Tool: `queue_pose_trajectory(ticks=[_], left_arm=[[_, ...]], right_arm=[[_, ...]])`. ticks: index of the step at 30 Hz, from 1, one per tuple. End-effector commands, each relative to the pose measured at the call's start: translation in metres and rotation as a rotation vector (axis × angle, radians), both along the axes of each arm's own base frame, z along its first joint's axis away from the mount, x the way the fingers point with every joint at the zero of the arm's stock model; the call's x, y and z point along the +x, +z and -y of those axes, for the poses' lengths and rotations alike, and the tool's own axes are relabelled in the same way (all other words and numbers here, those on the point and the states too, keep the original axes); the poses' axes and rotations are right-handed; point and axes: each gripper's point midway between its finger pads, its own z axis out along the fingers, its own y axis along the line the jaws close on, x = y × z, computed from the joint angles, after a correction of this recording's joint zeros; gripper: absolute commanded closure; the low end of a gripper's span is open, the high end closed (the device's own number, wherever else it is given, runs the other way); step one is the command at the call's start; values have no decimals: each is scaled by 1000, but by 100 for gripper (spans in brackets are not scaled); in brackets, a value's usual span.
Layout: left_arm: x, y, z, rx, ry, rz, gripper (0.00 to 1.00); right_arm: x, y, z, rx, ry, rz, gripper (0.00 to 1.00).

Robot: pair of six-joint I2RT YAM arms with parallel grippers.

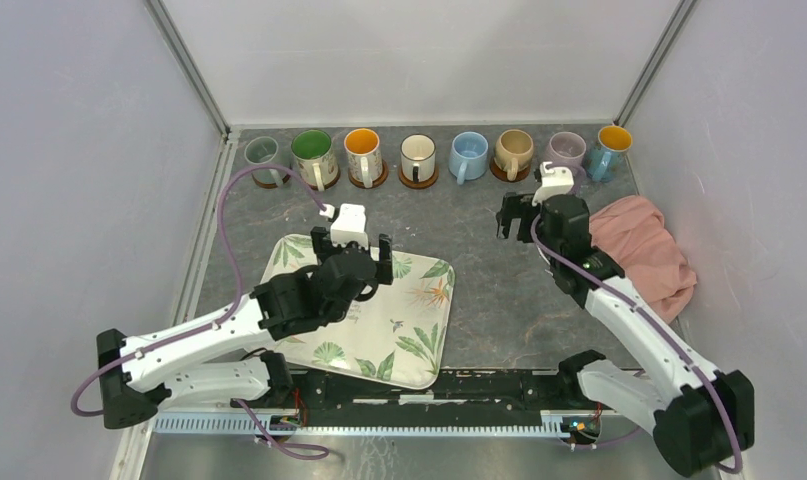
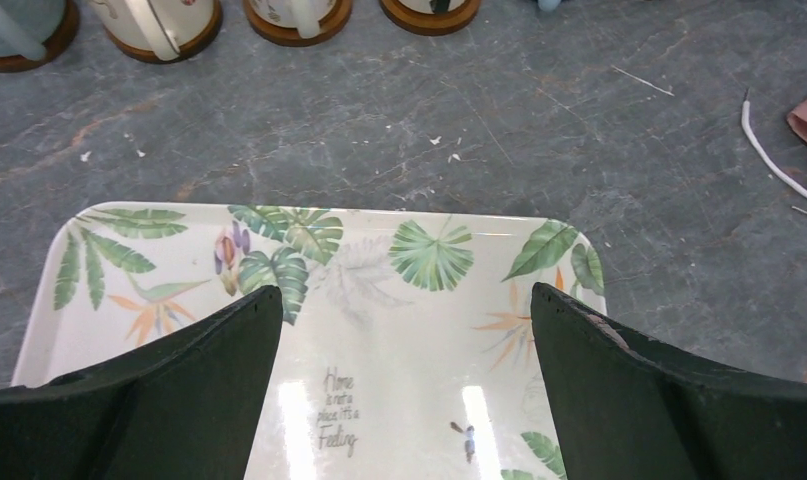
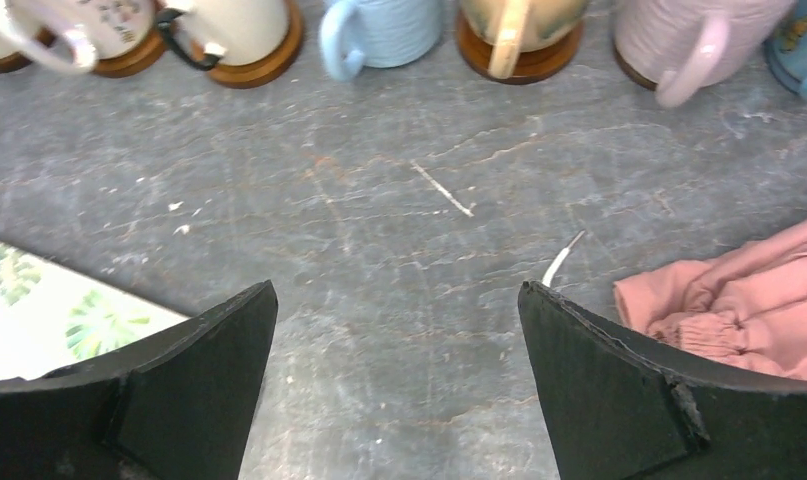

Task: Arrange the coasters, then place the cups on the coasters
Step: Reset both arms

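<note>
We saw the grey, stone-patterned table (image 1: 479,270) first, walled in by pale panels. On its near left lay the large leaf-print tray (image 1: 419,330), turned a little askew. A crumpled pink cloth (image 1: 644,255) lay at the right side.

The left arm reached over the tray, and the left gripper (image 2: 404,300) hung above the tray's far edge with its jaws spread wide and nothing between them. The right gripper (image 3: 396,290) hung above bare table between the tray and the cloth, just in front of the mugs. Its jaws were also wide apart and empty.

The cups stood in one row along the far edge. From left to right they were grey-green (image 1: 262,152), floral with a green inside (image 1: 313,155), orange inside (image 1: 362,150), cream with a dark rim (image 1: 418,153), light blue (image 1: 469,153), tan (image 1: 514,150), pale pink (image 1: 565,150), and blue with an orange inside (image 1: 611,145).

The coasters (image 1: 419,181) showed as brown rims under most of these cups. Under the light blue cup and the far-right blue one there were none.
</note>
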Motion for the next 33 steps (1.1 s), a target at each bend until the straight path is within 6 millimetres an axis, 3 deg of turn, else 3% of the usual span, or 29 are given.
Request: queue_pose_trajectory(ticks=[1, 5, 11, 19, 33], left_arm=[[5, 23, 23, -152, -2, 20, 0], [5, 21, 24, -156, 0, 14, 0], [3, 22, 22, -166, -13, 23, 0], [2, 20, 8, -159, 51, 13, 0], [4, 22, 6, -147, 42, 38, 0]], right_arm=[[-21, 13, -19, 71, 70, 54, 2], [-40, 8, -24, 95, 112, 65, 2], [-54, -1, -17, 76, 117, 75, 2], [-53, -2, -20, 84, 133, 83, 2], [-50, -2, -18, 78, 112, 89, 2]])
